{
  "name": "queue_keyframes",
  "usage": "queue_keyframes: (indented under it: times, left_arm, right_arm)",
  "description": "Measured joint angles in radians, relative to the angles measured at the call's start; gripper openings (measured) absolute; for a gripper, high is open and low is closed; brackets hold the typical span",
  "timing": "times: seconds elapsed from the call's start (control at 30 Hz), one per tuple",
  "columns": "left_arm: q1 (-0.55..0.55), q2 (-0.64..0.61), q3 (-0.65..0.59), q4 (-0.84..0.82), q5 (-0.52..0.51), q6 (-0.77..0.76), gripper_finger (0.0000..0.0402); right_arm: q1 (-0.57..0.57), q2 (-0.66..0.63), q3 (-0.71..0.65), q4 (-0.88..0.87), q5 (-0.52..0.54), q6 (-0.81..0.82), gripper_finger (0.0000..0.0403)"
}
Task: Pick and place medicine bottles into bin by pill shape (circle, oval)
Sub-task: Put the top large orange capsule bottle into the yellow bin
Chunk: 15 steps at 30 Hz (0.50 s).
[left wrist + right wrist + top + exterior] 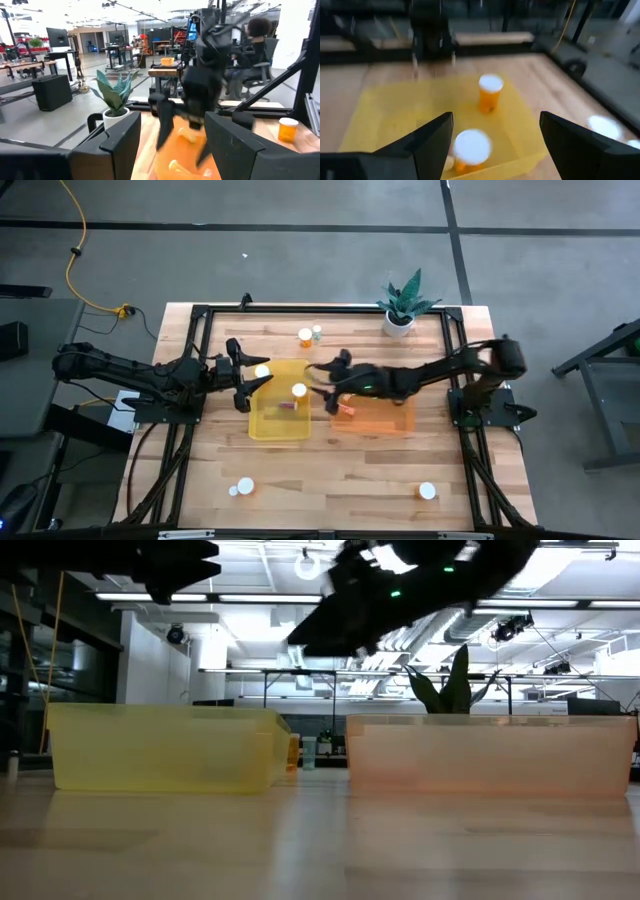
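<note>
My left gripper (250, 378) is open at the left wall of the yellow bin (262, 428). An amber bottle with a white cap (262, 370) stands just past its fingertips at the bin's far left corner. It also shows in the right wrist view (490, 94). My right gripper (322, 385) is open above the yellow bin's right side. A second white-capped amber bottle (471, 150) stands below and between its fingers, untouched. A small bottle (286, 407) lies on the yellow bin's floor. The orange bin (395, 425) holds an amber bottle lying down (345, 410).
An amber bottle (305, 336) and a clear one (317, 333) stand near the far edge, beside a white plant pot (398, 322). Two bottles (243, 487) stand near the front left and one (428, 491) near the front right. The two bins stand side by side mid-table.
</note>
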<state>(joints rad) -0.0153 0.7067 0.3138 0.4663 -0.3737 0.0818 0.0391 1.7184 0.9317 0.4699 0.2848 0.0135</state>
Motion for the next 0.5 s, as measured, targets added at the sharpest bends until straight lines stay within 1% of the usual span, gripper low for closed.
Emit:
queue_keyframes:
  times: [0.13,0.23,0.37,0.5]
  left_arm:
    - [-0.001,0.0,0.0,0.001,0.0,0.0,0.0209]
    - [-0.001,0.0,0.0,0.001,-0.001,0.0,0.0209]
    - [-0.001,0.0,0.0,0.002,-0.002,0.0,0.0209]
    - [0.001,0.0,0.0,0.002,-0.004,0.0,0.0209]
  right_arm:
    - [-0.002,-0.137,-0.191,0.229,-0.005,-0.018,0.0291]
    - [-0.001,-0.214,-0.301,0.393,-0.007,-0.018,0.0291]
    - [-0.002,-0.263,-0.374,0.513,-0.038,-0.018,0.0291]
    - [-0.002,-0.27,-0.384,0.538,-0.052,-0.02,0.0291]
